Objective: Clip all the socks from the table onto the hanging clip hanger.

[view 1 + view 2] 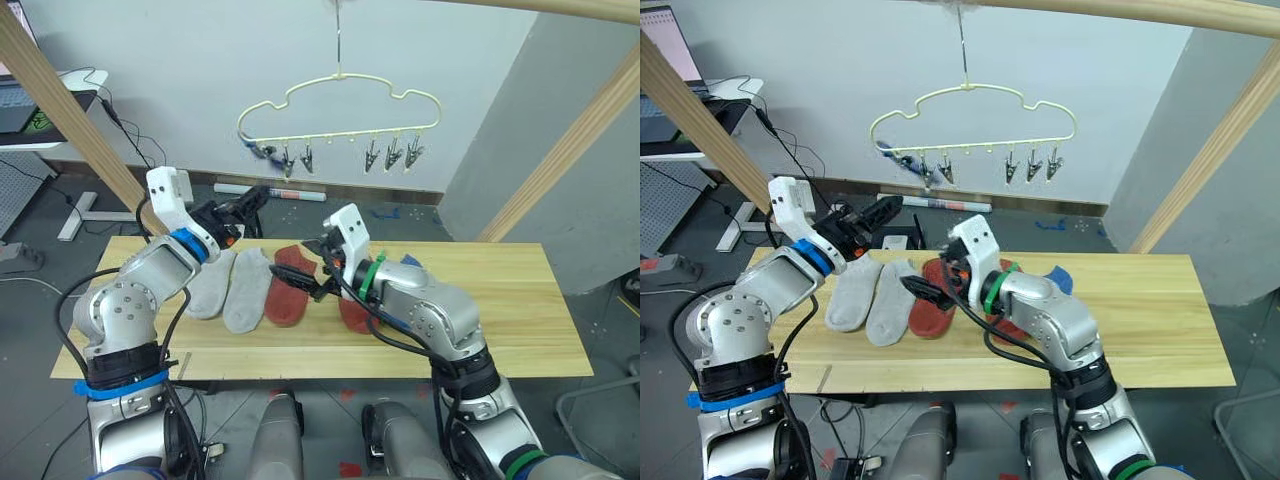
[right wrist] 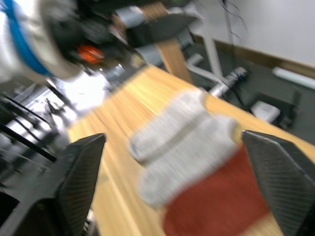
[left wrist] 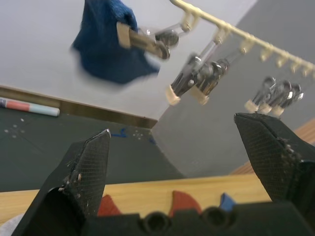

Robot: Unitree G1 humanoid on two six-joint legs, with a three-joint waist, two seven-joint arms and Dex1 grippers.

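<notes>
Left eye view shows the wooden counter (image 1: 520, 300) across the middle of the frame, with the sock row lying left of centre. Counted from the left: two light grey socks (image 1: 232, 288) side by side and touching, then one rust red sock (image 1: 288, 290) touching the second grey one. A second rust red sock (image 1: 352, 315) shows partly from under the right arm, and a bit of one blue sock (image 1: 410, 261) peeks out behind that arm. That makes five socks on the counter.

Upper centre of the frame holds the pale-yellow clip hanger (image 1: 340, 105), hung by its hook from above. Six metal clips hang along its bottom bar. The leftmost clip holds a small dark blue sock (image 3: 106, 42), seen clearly in the upper left of the left wrist view.

The left gripper (image 1: 245, 205) sits left of centre, above the far edge of the counter and below the hanger's left end. Its fingers are spread wide with nothing between them, as the left wrist view shows.

The right gripper (image 1: 300, 275) is at the centre of the frame, just over the first rust red sock. Its fingers stand wide apart and hold nothing; in the right wrist view the two grey socks and the red sock lie between them, lower down on the counter.
</notes>
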